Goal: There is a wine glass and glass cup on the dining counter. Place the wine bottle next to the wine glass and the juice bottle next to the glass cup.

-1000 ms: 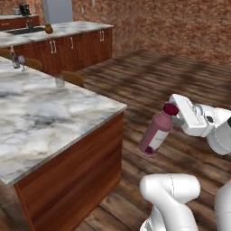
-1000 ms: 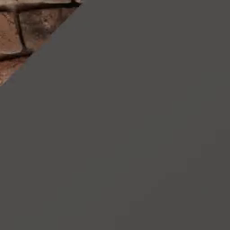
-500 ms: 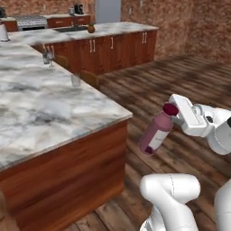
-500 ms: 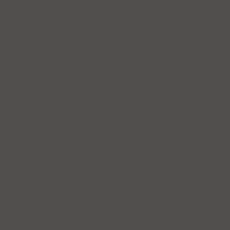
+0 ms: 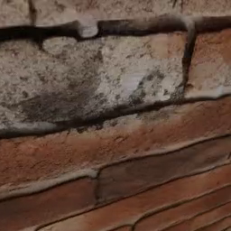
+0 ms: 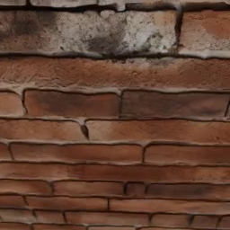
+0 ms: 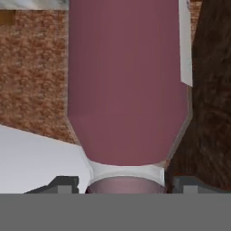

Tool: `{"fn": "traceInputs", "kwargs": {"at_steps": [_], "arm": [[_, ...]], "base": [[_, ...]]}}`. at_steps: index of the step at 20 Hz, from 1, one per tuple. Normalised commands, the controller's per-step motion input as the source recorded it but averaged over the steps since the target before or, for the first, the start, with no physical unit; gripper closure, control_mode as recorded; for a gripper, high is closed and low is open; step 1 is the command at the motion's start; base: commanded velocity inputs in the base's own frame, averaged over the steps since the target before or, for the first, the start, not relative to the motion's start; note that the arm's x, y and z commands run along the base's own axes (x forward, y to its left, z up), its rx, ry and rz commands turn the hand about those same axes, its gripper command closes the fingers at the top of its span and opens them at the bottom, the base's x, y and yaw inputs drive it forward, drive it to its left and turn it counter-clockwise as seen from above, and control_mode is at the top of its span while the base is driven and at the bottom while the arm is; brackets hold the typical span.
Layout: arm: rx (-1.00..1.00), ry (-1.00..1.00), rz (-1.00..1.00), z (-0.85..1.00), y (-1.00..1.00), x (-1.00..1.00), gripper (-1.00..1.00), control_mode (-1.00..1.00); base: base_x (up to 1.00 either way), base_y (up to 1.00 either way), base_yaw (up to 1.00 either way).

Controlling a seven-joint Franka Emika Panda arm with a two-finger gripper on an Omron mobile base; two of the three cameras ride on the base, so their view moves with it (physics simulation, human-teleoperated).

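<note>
Across both base views runs a brick wall (image 5: pixel 117 149), rough reddish courses with dark mortar and one pale, stained block at upper left. Centre of the hand view stands the juice bottle (image 7: pixel 128 90), smooth translucent pink-purple, tapering to a white band, white label at its right edge. The hand (image 7: pixel 125 184) clasps its neck.
</note>
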Motion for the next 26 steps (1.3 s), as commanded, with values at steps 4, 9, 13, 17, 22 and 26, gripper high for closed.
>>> {"fn": "traceInputs", "kwargs": {"at_steps": [4, 9, 13, 17, 22, 26], "arm": [[0.0, 0.0, 0.0, 0.0, 0.0, 0.0, 1.0, 1.0], [0.0, 0.0, 0.0, 0.0, 0.0, 0.0, 1.0, 1.0], [0.0, 0.0, 0.0, 0.0, 0.0, 0.0, 1.0, 1.0], [0.0, 0.0, 0.0, 0.0, 0.0, 0.0, 1.0, 1.0], [0.0, 0.0, 0.0, 0.0, 0.0, 0.0, 1.0, 1.0], [0.0, 0.0, 0.0, 0.0, 0.0, 0.0, 1.0, 1.0]], "base": [[0.0, -0.88, 0.52], [0.0, -0.74, 0.59], [0.0, -0.79, 0.58], [0.0, -0.84, 0.57], [0.0, -0.9, 0.53], [0.0, -0.96, 0.49]]}}
